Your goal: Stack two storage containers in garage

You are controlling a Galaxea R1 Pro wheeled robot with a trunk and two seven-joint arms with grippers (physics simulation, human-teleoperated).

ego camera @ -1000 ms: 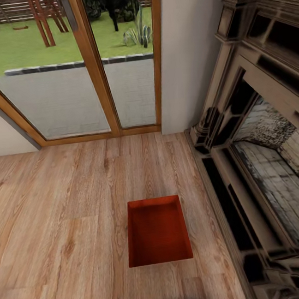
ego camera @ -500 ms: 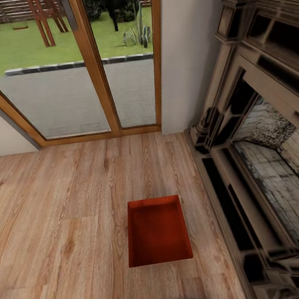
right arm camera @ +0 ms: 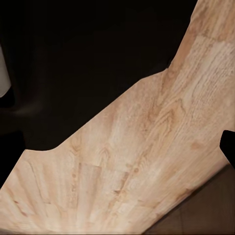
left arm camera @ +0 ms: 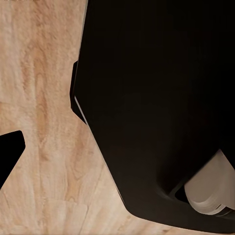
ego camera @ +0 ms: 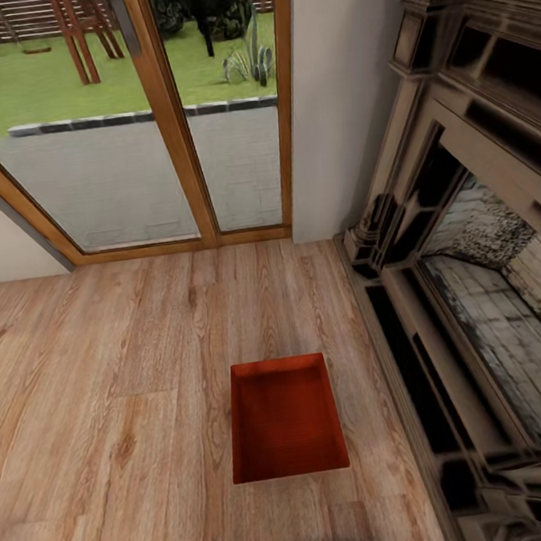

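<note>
One red-orange open-top storage container [ego camera: 285, 417] sits empty on the light wood floor [ego camera: 108, 390] of the living room, close in front of me and just left of the fireplace [ego camera: 475, 297]. In the left wrist view my left gripper [left arm camera: 117, 156] looks down at the planks, with one dark fingertip [left arm camera: 10, 156] at the picture's edge, beside my black body [left arm camera: 156, 98]. The right wrist view has my right gripper [right arm camera: 117, 144] over bare planks, a dark fingertip [right arm camera: 228, 147] at its edge. Both look spread wide with nothing between the fingers.
A glass patio door with a wood frame [ego camera: 177, 147] stands ahead, with a white wall section [ego camera: 343, 94] to its right. The dark carved fireplace surround runs along the right side. Open floor lies left of the container.
</note>
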